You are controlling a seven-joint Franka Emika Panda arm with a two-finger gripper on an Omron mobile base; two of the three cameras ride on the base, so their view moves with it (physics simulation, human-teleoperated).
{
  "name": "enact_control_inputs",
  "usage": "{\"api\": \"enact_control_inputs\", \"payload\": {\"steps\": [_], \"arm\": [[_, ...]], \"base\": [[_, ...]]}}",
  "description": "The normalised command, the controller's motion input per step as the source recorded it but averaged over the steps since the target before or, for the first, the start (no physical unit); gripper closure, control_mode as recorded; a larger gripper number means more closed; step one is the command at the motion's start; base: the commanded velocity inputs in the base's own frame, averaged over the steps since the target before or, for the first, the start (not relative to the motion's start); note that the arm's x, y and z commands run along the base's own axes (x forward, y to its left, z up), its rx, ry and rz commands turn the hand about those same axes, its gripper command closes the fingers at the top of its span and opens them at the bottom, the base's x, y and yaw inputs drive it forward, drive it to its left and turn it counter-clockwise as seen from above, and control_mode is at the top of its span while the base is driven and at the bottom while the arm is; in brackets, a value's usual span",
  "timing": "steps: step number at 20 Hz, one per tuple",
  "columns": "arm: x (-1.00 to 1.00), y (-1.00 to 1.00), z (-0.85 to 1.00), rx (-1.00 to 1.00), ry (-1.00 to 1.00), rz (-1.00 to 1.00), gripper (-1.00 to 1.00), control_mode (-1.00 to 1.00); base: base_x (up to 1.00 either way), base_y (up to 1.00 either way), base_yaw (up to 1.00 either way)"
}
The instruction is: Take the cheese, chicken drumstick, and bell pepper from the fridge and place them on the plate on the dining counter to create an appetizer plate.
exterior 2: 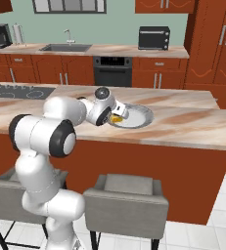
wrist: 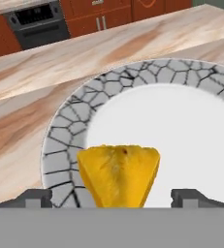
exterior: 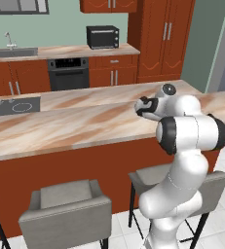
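Cheese (wrist: 119, 174) between open gripper (wrist: 118, 197) tips, on plate (wrist: 65, 131)

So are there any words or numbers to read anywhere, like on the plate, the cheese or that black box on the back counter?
None can be read.
The plate: cracked grey lines, no letters.
The cheese: plain yellow.
The black toaster oven: too small and blurry to tell.

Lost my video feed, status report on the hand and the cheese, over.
Hand open over the plate. Cheese lying on the plate between the spread fingers, not gripped. Nothing in the way on the dining counter.
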Motion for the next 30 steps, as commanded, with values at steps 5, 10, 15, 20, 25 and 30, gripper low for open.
{"api": "enact_control_inputs", "payload": {"steps": [5,10,15,20,25,30], "arm": [[-0.95,0.00,1.00,0.00,-0.33,0.00,-1.00,-1.00],[-0.99,0.11,1.00,0.00,-0.15,0.00,-1.00,-1.00],[-1.00,0.21,0.99,0.00,0.08,0.00,-1.00,-1.00],[-0.92,0.24,0.50,0.00,0.43,0.00,-1.00,-1.00],[-0.70,0.07,0.01,0.00,0.42,0.00,-1.00,-1.00],[-0.61,0.04,-0.39,0.00,0.26,0.00,-1.00,-1.00]], "base": [[0.00,0.00,0.00],[0.00,0.00,0.00],[0.00,0.00,0.00],[0.00,0.00,0.00],[0.00,0.00,0.00],[0.00,0.00,0.00]]}}
